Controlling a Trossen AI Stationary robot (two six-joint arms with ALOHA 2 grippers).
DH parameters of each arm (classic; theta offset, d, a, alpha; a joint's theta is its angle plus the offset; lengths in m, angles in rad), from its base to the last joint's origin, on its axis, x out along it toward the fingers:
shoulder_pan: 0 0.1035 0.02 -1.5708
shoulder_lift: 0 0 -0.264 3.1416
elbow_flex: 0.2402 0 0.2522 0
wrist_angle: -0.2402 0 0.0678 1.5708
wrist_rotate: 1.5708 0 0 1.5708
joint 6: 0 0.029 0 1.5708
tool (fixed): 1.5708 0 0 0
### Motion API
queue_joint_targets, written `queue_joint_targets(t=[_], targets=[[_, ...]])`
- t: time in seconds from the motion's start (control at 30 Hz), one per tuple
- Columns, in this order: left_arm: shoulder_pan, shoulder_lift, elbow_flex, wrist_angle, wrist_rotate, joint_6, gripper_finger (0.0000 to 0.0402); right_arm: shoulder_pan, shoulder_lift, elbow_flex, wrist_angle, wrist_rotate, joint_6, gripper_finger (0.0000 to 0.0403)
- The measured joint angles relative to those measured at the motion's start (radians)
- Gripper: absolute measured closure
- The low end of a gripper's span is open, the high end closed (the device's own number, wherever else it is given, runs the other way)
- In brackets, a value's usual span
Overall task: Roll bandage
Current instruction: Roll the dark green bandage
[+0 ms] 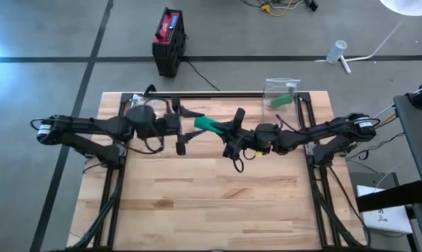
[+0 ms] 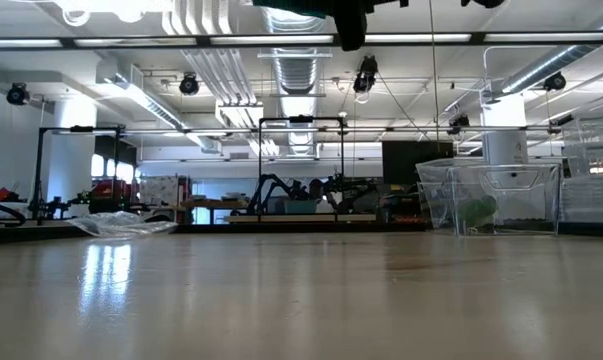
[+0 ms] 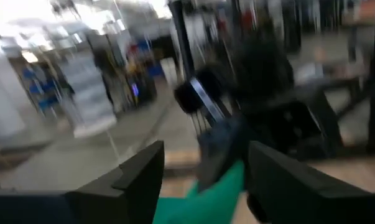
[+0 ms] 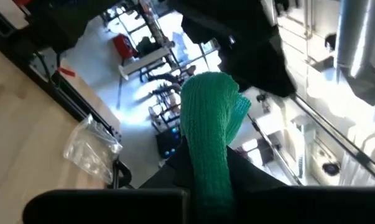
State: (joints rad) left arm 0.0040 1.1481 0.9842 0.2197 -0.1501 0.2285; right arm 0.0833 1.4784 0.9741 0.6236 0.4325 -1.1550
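**Rolling the bandage in the air: how the step can be done well**

The green bandage (image 1: pixel 209 124) is held above the table (image 1: pixel 217 203), between the two arms, toward the far half of the table top. It is not resting on the wood; in the low view the table surface is bare in the foreground, and only the dark parts of the arms are seen at the upper edge.

The right gripper (image 1: pixel 233 126) is clenched on the bandage. In the right wrist view the green knitted strip (image 4: pixel 207 143) runs out from between its fingers and ends in a rounded, partly rolled head. The left gripper (image 3: pixel 203 180) is at the other end of the bandage. Its fingers (image 3: pixel 137 177) stand apart, and the green material is seen between them, but whether it is really pinched cannot be told, because this picture is blurred.

The step in hand is judged to be the winding of the strip by both grippers together. For a good result, the strip should be kept lightly stretched, so that the turns lie tight. The right grip should not be loosened while the left one is being placed again. The edges should be kept in line, otherwise a cone is formed. A clear plastic bag (image 1: pixel 142 105) and a clear box (image 1: pixel 280 92) with green material inside are lying at the far edge, well apart, and should not be touched.
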Motion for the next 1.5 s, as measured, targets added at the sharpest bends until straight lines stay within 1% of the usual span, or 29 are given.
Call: queue_joint_targets(t=[0.07,0.2,0.37,0.5,0.63,0.73,0.83,1.0,1.1,1.13,1.17,1.27,1.3,1.33,1.5], targets=[[-0.018,0.037,0.079,-0.147,-0.001,0.032,0.0169,-0.017,-0.001,0.000,-0.007,-0.041,0.000,0.0380],[-0.051,0.131,0.219,-0.364,-0.003,0.113,0.0159,-0.047,-0.001,0.000,-0.027,-0.104,0.041,0.0379],[-0.054,0.234,0.383,-0.655,-0.132,0.102,0.0157,-0.055,-0.001,0.000,-0.057,-0.131,0.062,0.0379],[-0.056,0.274,0.472,-0.812,-0.209,0.093,0.0159,-0.053,-0.003,0.000,-0.067,-0.146,0.071,0.0377],[-0.062,0.283,0.527,-0.943,-0.271,0.090,0.0170,-0.053,-0.026,0.000,-0.125,-0.161,0.133,0.0380],[-0.063,0.274,0.532,-0.951,-0.278,0.084,0.0181,-0.053,-0.046,0.000,-0.157,-0.193,0.174,0.0380],[-0.065,0.274,0.532,-0.948,-0.273,0.084,0.0192,-0.053,-0.051,0.001,-0.173,-0.198,0.207,0.0377],[-0.066,0.292,0.529,-0.927,-0.227,0.084,0.0218,-0.053,-0.051,0.001,-0.182,-0.204,0.328,0.0376],[-0.066,0.321,0.528,-0.928,-0.226,0.084,0.0249,-0.050,-0.056,0.001,-0.185,-0.201,0.403,0.0373],[-0.065,0.328,0.528,-0.930,-0.217,0.080,0.0264,-0.047,-0.062,0.000,-0.188,-0.194,0.424,0.0370],[-0.064,0.333,0.527,-0.934,-0.186,0.076,0.0282,-0.043,-0.065,0.000,-0.189,-0.181,0.437,0.0365],[-0.058,0.332,0.527,-0.918,-0.059,0.070,0.0349,-0.022,-0.095,0.000,-0.246,-0.159,0.459,0.0340],[-0.058,0.332,0.527,-0.907,-0.036,0.068,0.0372,-0.017,-0.104,0.000,-0.262,-0.159,0.478,0.0329],[-0.058,0.330,0.527,-0.900,-0.029,0.069,0.0383,-0.011,-0.114,0.001,-0.281,-0.159,0.503,0.0316],[-0.057,0.306,0.526,-0.849,-0.003,0.073,0.0379,0.028,-0.165,0.001,-0.413,-0.132,0.617,0.0247]])
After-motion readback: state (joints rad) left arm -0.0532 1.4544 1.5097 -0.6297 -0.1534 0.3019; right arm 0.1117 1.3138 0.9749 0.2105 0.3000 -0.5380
